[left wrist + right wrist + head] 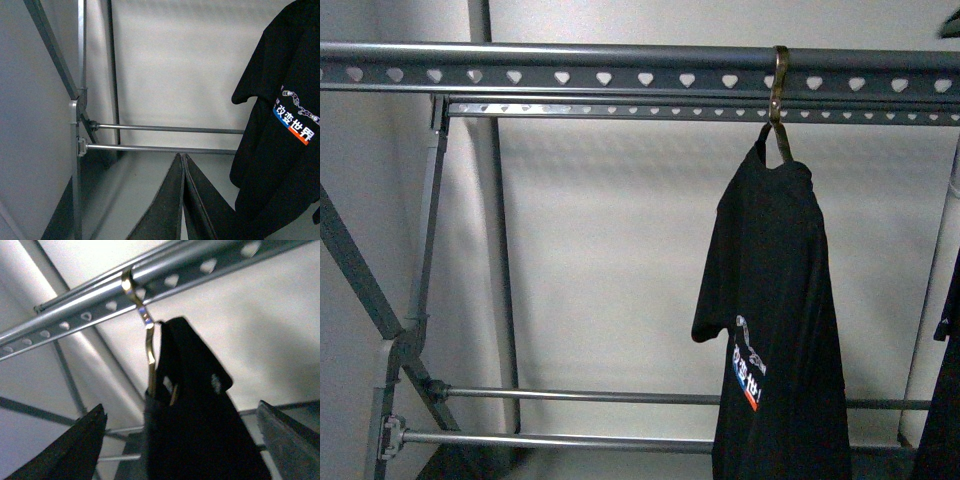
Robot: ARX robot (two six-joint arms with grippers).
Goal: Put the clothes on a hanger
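Observation:
The black T-shirt (782,320) with its blue-red print hangs from a brass hook (779,90) over the top rail of the grey rack (570,68), right of the middle. Only a bit of a gripper shows at the top right edge of the front view. In the left wrist view my left gripper (182,159) is shut and empty, its fingers pressed together, left of the shirt (280,150) and apart from it. In the right wrist view my right gripper (185,412) is open, its fingers (75,450) wide on either side of the shirt's top (195,430), below the hook (145,320) on the rail (190,270).
The rack's crossed legs (380,310) stand at the left, with two low cross rods (580,396) behind. A second black garment (942,400) hangs at the far right edge. A pale wall lies behind the rack.

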